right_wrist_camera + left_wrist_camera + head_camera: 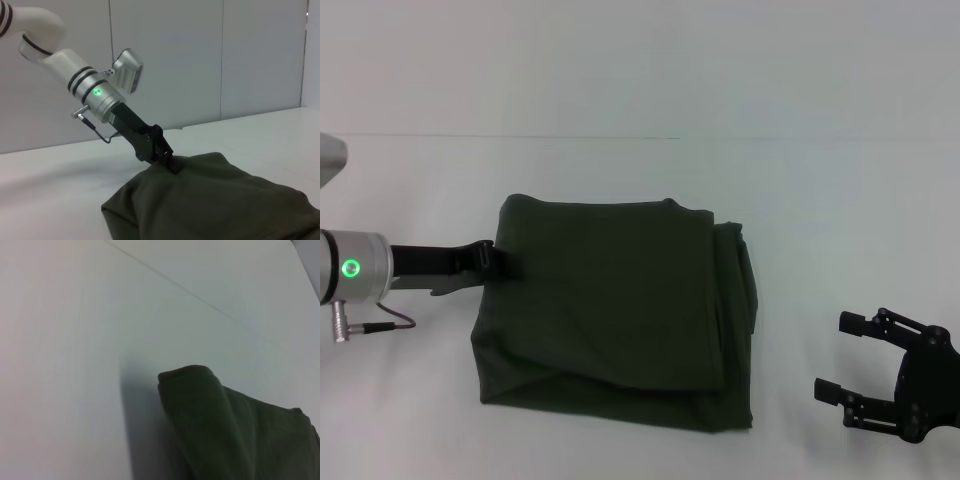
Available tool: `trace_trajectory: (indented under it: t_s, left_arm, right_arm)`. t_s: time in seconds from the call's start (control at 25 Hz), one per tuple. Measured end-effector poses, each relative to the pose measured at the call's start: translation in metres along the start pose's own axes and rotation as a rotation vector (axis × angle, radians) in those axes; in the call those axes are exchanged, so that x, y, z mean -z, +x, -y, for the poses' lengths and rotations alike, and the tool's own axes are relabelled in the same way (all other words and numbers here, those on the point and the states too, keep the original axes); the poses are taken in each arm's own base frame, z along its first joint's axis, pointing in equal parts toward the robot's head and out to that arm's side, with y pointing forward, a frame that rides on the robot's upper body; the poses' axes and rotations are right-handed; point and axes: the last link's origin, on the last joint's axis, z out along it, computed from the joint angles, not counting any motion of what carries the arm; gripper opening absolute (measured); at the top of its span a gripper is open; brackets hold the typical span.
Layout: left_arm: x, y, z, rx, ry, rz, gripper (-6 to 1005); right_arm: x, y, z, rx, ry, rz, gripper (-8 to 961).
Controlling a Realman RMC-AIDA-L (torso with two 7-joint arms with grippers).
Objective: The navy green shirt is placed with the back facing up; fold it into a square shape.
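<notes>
The navy green shirt (610, 310) lies on the white table (640, 180) folded into a rough square, plain side up, with layered edges showing along its right and near sides. My left gripper (508, 263) reaches in from the left and is shut on the shirt's left edge, near the far corner. In the right wrist view the left gripper (172, 164) pinches the cloth, and the shirt (215, 205) rises slightly to it. A rounded fold of the shirt (235, 435) shows in the left wrist view. My right gripper (834, 355) hovers open off the shirt's near right corner, holding nothing.
A thin seam line (520, 137) crosses the table behind the shirt. A pale panelled wall (200, 60) stands beyond the table's far side. Bare white tabletop (400, 400) surrounds the shirt.
</notes>
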Motion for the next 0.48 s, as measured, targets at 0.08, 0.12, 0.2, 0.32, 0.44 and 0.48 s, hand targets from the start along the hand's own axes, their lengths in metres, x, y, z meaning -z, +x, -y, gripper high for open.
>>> trace_trajectory:
  t_s: [0.08,0.12,0.2,0.32,0.44,0.48]
  left_arm:
    - [0.0014,-0.0017,0.0024,0.005,0.002,-0.005,114]
    - [0.0012,-0.0022,0.0025,0.005,0.002,-0.006,117]
    - [0.0001,-0.0037,0.0025,0.005,0.002,-0.007,122]
    - [-0.0009,-0.0050,0.0018,-0.003,-0.008,-0.017,130]
    - [0.0007,-0.0061,0.0027,-0.022,-0.024,-0.038,137]
    - [0.0020,-0.0065,0.0034,-0.029,-0.032,-0.050,140]
  right_arm:
    - [-0.0004,-0.0004,0.0004,0.001,-0.001,0.000,882]
    - [-0.0008,-0.0008,0.0007,0.003,-0.001,0.001,883]
    - [-0.0012,-0.0011,0.0009,0.003,-0.002,0.001,883]
    - [-0.0021,-0.0017,0.0013,0.004,-0.004,0.003,884]
    - [-0.0033,-0.0014,0.0005,0.001,-0.006,0.005,884]
    - [-0.0038,-0.0011,0.0002,0.000,-0.006,0.006,884]
